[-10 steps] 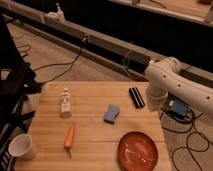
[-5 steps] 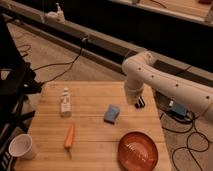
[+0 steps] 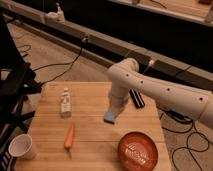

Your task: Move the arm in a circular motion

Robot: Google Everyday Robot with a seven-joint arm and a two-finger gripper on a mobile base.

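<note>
Large white glossy robot arm (image 3: 160, 90) enters from right, elbow joint high above middle of light wooden slatted surface (image 3: 92, 102), forearm pointing down. Gripper (image 3: 116, 109) at lower end, well above small blue block (image 3: 109, 117); state of fingers: cannot tell. Black flat rectangular device (image 3: 136, 98) behind arm. Small clear bottle (image 3: 65, 102) upright at left. Orange carrot (image 3: 69, 136) in front of it. White paper cup (image 3: 21, 147) at front left corner. Red-orange round bowl (image 3: 137, 150) at front right.

The large white glossy tubular arm (image 3: 160, 92) reaches in from the right, elbow bent above the wooden table (image 3: 90, 145). Its forearm points straight down. The gripper (image 3: 114, 111) hangs well above the table's middle.
</note>
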